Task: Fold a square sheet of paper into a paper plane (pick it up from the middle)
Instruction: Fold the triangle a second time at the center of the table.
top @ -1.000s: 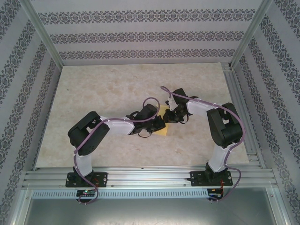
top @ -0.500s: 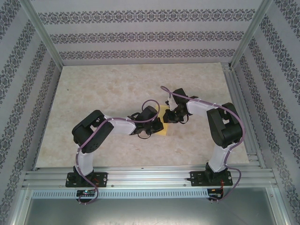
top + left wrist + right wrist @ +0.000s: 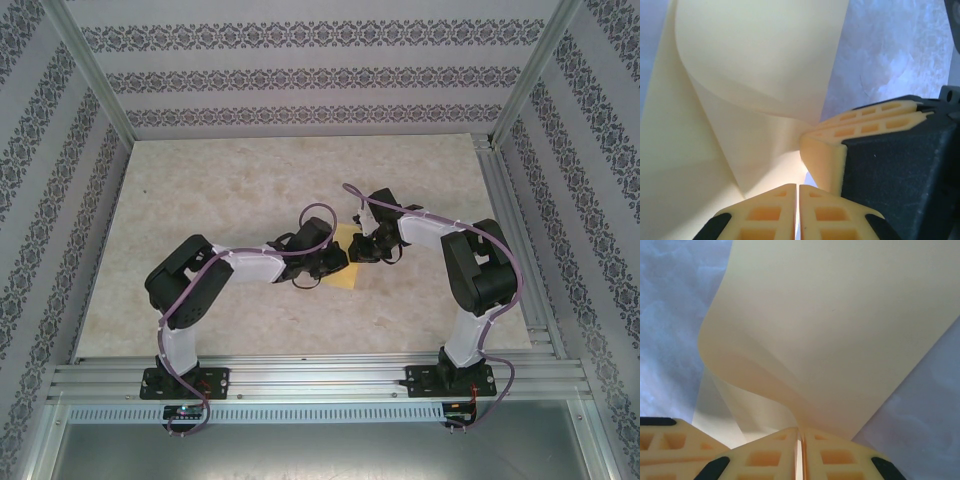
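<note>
The pale-yellow square sheet of paper (image 3: 343, 277) sits mid-table between my two grippers, bent up into a curl (image 3: 755, 75). My right gripper (image 3: 361, 249) is shut on it. In the right wrist view the sheet (image 3: 840, 330) runs straight into the closed fingertips (image 3: 800, 431). My left gripper (image 3: 337, 263) is shut, with its tips (image 3: 799, 187) at the near part of the sheet. I see no paper in the slit between them. The right gripper's fingers (image 3: 865, 122) press the paper just beyond the left tips.
The marbled tabletop (image 3: 250, 180) is bare around the paper. Aluminium frame rails (image 3: 520, 230) border the right side and near edge, and patterned walls enclose the back and sides. Both arms reach inward and nearly touch at the middle.
The left arm has rocked slightly and its wrist has edged a little farther from me. The right arm and its grip on the paper have held still.
</note>
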Action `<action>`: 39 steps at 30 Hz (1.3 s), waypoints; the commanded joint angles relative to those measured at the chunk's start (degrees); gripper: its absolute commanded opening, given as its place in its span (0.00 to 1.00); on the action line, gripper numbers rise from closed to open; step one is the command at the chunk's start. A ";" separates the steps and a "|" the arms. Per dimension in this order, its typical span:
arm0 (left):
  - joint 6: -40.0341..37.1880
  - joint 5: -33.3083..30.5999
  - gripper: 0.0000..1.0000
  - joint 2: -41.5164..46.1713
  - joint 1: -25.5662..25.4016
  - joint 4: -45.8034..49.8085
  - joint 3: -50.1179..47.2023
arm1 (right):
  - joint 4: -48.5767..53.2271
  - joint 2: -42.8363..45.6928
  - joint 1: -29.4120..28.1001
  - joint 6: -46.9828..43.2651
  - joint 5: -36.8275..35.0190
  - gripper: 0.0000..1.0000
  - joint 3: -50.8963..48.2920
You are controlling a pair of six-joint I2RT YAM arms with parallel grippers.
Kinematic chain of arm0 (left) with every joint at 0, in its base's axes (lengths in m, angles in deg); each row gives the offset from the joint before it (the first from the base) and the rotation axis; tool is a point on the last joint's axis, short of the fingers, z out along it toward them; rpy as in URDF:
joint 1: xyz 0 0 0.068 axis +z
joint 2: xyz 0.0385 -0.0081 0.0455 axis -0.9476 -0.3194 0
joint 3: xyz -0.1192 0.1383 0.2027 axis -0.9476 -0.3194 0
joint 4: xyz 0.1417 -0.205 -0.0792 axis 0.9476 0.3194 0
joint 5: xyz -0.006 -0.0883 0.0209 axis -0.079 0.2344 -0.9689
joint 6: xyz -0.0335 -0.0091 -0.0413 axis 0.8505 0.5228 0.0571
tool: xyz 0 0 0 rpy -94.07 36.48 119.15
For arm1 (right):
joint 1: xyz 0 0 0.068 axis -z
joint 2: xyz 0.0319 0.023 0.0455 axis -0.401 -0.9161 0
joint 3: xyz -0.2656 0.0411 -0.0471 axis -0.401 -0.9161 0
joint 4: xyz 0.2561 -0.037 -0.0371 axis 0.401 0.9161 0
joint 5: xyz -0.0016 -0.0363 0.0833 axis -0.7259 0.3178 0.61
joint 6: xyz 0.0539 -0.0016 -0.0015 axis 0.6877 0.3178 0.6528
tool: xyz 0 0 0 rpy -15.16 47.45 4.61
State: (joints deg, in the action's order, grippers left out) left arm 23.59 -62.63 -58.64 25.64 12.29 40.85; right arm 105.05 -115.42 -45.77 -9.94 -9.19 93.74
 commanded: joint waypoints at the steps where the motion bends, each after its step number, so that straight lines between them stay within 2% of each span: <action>1: -0.68 -0.23 0.13 -0.79 0.64 -0.83 1.33 | -0.54 -0.76 -0.54 -0.23 -0.71 0.12 0.32; 13: -1.92 -2.33 0.12 -4.81 0.63 1.74 0.22 | 0.04 -0.96 -0.55 -0.44 -0.93 0.12 0.90; 21: -4.52 -1.51 0.13 -1.95 0.65 4.37 4.51 | -0.20 -1.20 -0.55 -0.37 -1.09 0.12 0.69; 28: -7.04 -3.37 0.14 -0.47 1.26 7.70 6.62 | -0.26 -1.39 -0.55 -0.44 -1.09 0.12 0.99; 39: -5.96 -3.25 0.14 -4.41 1.70 6.36 5.10 | -0.12 -1.64 -0.66 -0.34 -0.99 0.12 1.10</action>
State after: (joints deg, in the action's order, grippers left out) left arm 18.37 -65.23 -61.30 26.75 18.32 46.33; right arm 105.07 -116.10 -45.77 -9.92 -9.43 93.74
